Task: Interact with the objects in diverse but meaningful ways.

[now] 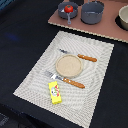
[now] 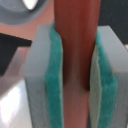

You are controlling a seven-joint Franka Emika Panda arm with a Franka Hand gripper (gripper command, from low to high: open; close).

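A: Going from the exterior view's left, what lies where?

B: The yellow packet point(image 1: 55, 92) lies flat on the striped placemat point(image 1: 35, 75), near its front edge. Beyond it are 2 wooden-handled pieces of cutlery with the tan plate point(image 1: 68, 64) between them. Further back, the red tomato point(image 1: 68, 9) sits inside the small grey pot point(image 1: 68, 12), and a larger grey pot point(image 1: 92, 12) stands just beside it on the pink board point(image 1: 100, 27). The arm itself is out of that view.

A: And the fingers?

B: In the wrist view the gripper point(image 2: 75, 65) pinches a reddish-brown stick point(image 2: 75, 25) between its teal pads point(image 2: 54, 75). The stick runs lengthwise along the gap. A grey pot rim point(image 2: 17, 15) with something white point(image 2: 31, 4) inside shows behind it.

A: So how to do this well?

B: I'd judge the step is carrying the stick to a resting place. Keep the squeeze steady, since a smooth rod can slide lengthwise. Lower it over a pot or bare desk, clear of the cutlery, and spread the fingers only once it is supported.
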